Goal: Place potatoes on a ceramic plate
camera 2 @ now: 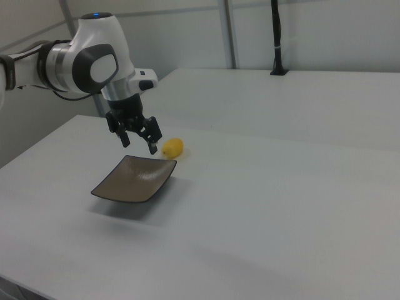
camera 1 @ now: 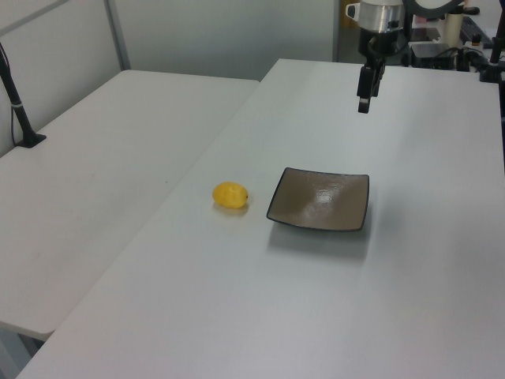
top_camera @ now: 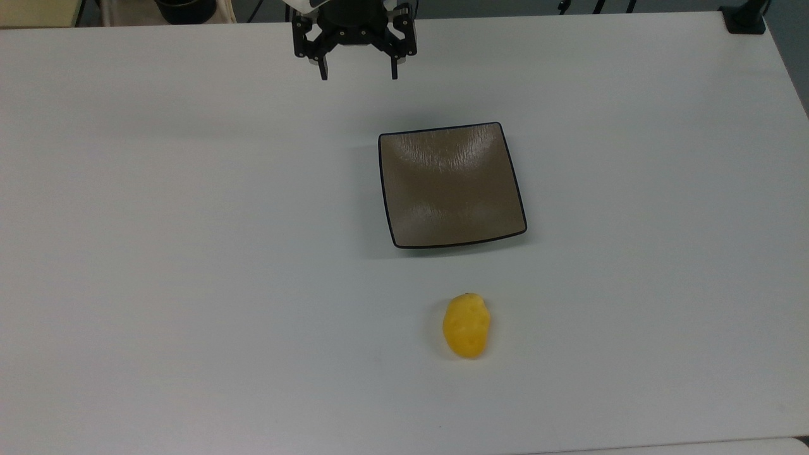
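The yellow potato (top_camera: 466, 325) lies on the white table below the plate in the top view, also seen as the potato (camera 1: 230, 194) and the potato (camera 2: 173, 147). The square brown-grey plate (top_camera: 451, 184) with a black rim is bare; it shows as the plate (camera 1: 319, 199) and the plate (camera 2: 135, 179). My gripper (top_camera: 358, 76) hangs open above the table, beyond the plate's far left corner in the top view, with nothing between its fingers. It appears as the gripper (camera 1: 364, 106) and the gripper (camera 2: 140, 145).
The white table (top_camera: 189, 253) stretches wide around both things. A second table (camera 1: 95, 158) adjoins on the left view's left, with a black post (camera 1: 17, 103) on it. A black clamp (top_camera: 744, 19) sits at the top view's top right corner.
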